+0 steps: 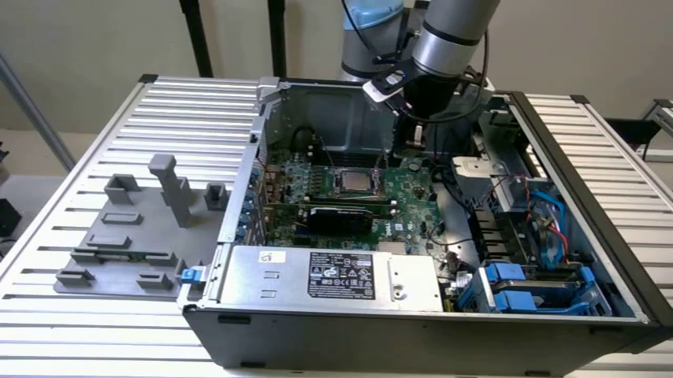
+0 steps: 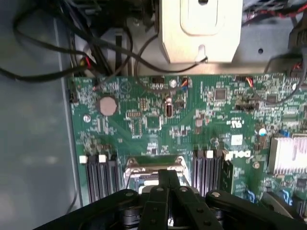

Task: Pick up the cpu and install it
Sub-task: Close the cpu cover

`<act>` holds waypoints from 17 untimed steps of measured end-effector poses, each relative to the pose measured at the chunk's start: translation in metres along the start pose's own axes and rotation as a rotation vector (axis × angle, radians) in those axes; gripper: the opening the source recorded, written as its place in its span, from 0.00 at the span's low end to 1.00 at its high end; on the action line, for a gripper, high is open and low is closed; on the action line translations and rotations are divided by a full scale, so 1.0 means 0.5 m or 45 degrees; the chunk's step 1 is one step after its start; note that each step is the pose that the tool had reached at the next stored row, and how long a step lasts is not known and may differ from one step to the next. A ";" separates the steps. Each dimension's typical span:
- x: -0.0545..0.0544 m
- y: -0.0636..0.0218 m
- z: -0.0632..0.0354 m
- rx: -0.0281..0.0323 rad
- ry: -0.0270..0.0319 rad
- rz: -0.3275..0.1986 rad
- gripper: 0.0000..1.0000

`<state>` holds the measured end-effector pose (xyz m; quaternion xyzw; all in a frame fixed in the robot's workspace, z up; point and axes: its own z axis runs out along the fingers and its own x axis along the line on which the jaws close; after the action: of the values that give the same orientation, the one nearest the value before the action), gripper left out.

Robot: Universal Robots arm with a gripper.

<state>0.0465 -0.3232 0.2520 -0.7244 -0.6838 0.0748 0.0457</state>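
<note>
**Examiner:** Location of the cpu (image 1: pixel 355 183)?

**Inspector:** Recorded lying flat within the socket frame (image 2: pixel 154 166) on the motherboard (image 2: pixel 211 115), shiny top upward, inside the open case (image 1: pixel 421 339). Judged seated or nearly so; could not confirm any latching.

**Examiner:** Condition of the gripper (image 2: pixel 168 178)?

**Inspector:** Found with fingers pressed together and nothing visible between them. Not clamped on the cpu.

**Examiner:** Bearing of the chip from the fingers?

**Inspector:** In the exterior view, noted toward that view's left of the gripper, nearer the camera and lower, apart from the tips. In the wrist view, picked out the socket frame just beyond the closed tips, partly hidden behind them. Judged the gripper raised over the board, close to the socket but not touching it.

**Examiner:** Long axis?

**Inspector:** None worth recording. Found square, edges in line with the board's own edges.
</note>
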 end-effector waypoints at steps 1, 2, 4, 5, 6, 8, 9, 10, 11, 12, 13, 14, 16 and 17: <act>0.000 -0.003 0.001 0.0164 -0.0010 -0.001 0.11; 0.000 -0.007 0.001 0.0281 -0.0018 -0.001 0.11; -0.001 -0.016 0.004 0.0488 -0.0030 -0.002 0.11; -0.001 -0.021 0.005 0.0572 -0.0035 -0.002 0.11; -0.001 -0.026 0.007 0.0648 -0.0040 -0.003 0.11; -0.002 -0.038 0.010 0.0780 -0.0047 -0.003 0.11; -0.002 -0.044 0.012 0.0839 -0.0050 -0.003 0.11; -0.003 -0.051 0.014 0.0899 -0.0054 -0.004 0.11; -0.003 -0.058 0.016 0.0948 -0.0057 -0.004 0.11; -0.003 -0.065 0.019 0.0997 -0.0060 -0.004 0.11; -0.004 -0.073 0.021 0.1040 -0.0064 -0.004 0.11; -0.004 -0.080 0.024 0.1077 -0.0064 -0.004 0.11; -0.005 -0.093 0.029 0.1141 -0.0070 -0.004 0.11; -0.005 -0.099 0.032 0.1165 -0.0072 -0.004 0.11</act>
<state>-0.0053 -0.3232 0.2447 -0.7201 -0.6811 0.1079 0.0770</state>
